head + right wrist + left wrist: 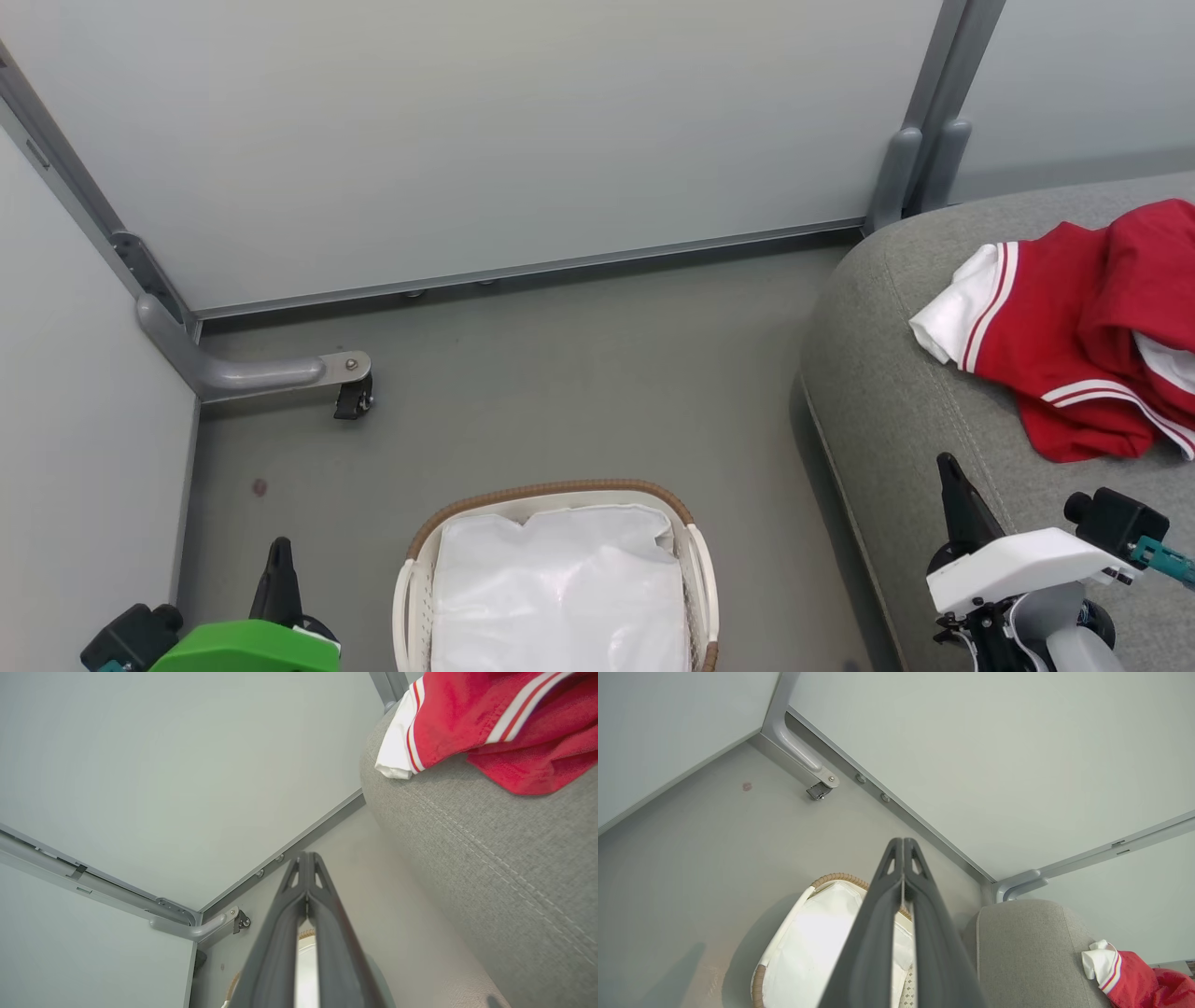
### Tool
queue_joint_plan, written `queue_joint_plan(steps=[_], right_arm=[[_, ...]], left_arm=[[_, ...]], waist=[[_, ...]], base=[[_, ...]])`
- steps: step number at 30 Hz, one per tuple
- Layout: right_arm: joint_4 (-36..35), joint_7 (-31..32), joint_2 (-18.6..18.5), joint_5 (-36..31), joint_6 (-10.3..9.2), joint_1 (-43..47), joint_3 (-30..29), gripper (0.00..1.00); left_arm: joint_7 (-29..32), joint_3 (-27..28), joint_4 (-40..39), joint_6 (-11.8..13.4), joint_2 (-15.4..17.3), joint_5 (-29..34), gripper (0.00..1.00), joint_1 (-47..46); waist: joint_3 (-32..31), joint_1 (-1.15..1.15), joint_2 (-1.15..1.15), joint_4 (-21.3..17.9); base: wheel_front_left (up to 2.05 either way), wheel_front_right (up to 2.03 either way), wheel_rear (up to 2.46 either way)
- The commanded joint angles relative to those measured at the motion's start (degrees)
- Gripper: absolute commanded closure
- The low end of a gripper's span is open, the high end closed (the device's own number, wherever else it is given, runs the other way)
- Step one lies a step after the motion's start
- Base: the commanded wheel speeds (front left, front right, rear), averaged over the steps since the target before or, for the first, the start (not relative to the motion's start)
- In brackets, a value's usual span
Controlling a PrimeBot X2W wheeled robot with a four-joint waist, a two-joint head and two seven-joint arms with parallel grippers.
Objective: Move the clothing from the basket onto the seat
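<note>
Head view: clothing [1046,327] on seat [887,411], basket [551,489] on floor [560,373] (left gripper [902,842], right gripper [306,855]: jaws together)

Left gripper [279,551] sits low at the lower left of the head view, above its green wrist housing [247,649]; jaws pressed together, tips touching, a thin slit between them further down; right gripper [950,471] at the lower right, ahead of its white wrist housing [1013,560]; jaws closed the same way; both point up the head view, right one tilted slightly left.
</note>
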Motion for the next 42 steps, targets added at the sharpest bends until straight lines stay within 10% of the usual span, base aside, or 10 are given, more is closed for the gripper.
queue_joint_plan(steps=[1, 42], right_arm=[[-1.1, 0.5, -0.3, 2.2, -0.02, -0.5, -0.4, 1.00], [-4.3, 7.3, -0.5, 29.8, -0.04, -0.4, -3.2, 1.00]], left_arm=[[0.4, 0.4, -1.1, -0.2, 0.3, -1.8, 1.00, -1.7], [7.2, 2.7, -6.0, -0.6, 0.5, -25.6, 1.00, -3.8]], waist=[[0.0, 0.00, 0.00, 0.0], [-0.2, 0.00, 0.00, -0.3]], base=[[0.00, 0.00, 0.00], [0.00, 0.00, 0.00]])
